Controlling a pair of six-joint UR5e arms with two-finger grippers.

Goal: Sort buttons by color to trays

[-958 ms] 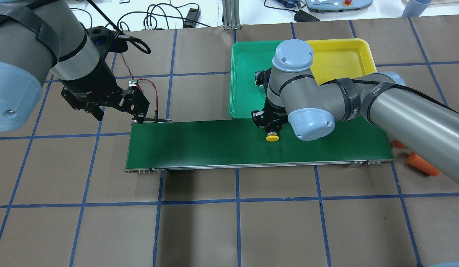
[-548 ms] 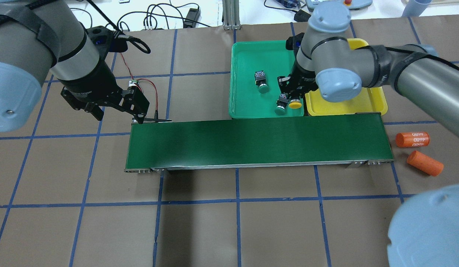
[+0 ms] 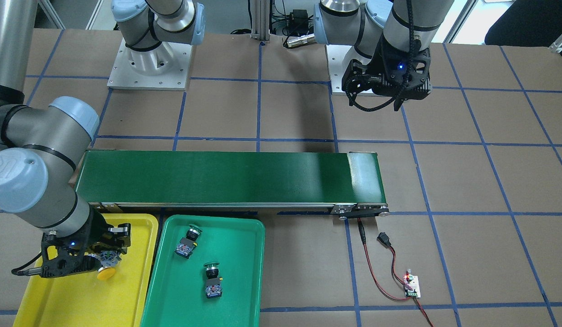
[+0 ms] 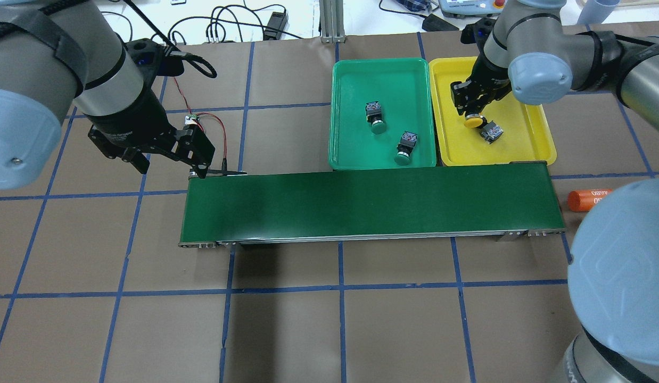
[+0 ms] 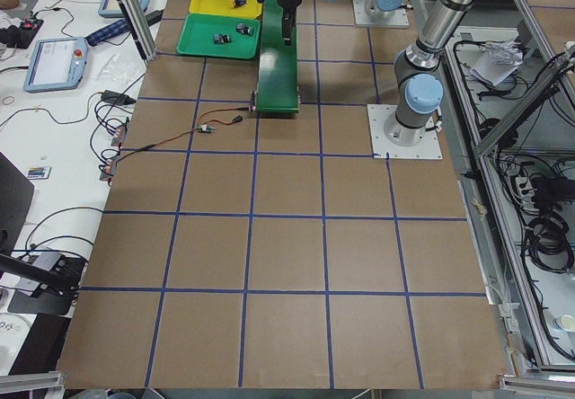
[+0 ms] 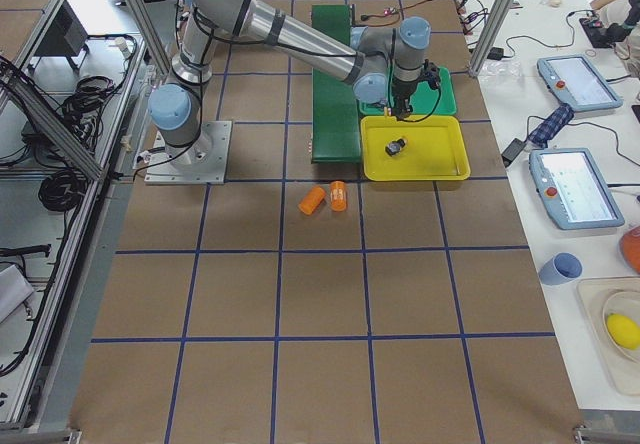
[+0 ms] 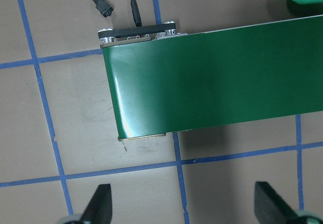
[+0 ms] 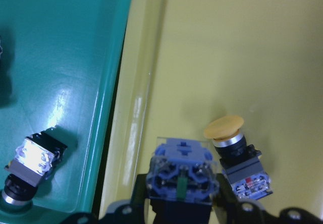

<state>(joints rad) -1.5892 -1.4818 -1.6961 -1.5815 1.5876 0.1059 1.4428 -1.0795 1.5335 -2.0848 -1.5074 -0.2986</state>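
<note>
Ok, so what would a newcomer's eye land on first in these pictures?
Probably the right tool over the yellow tray, gripping a yellow-capped button beside a second yellow button lying in that tray. Next, the bright green tray alongside it with two green buttons, and the long dark-green conveyor belt running across the table beside both trays.

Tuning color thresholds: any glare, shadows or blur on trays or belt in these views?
Right wrist: white hotspot on the green tray, bright streak on the yellow tray rim. Front-facing and left wrist: pale sheen on the conveyor belt end. Overhead: even light, but the right arm blocks the lower-right corner. Side views: too small to judge.
</note>
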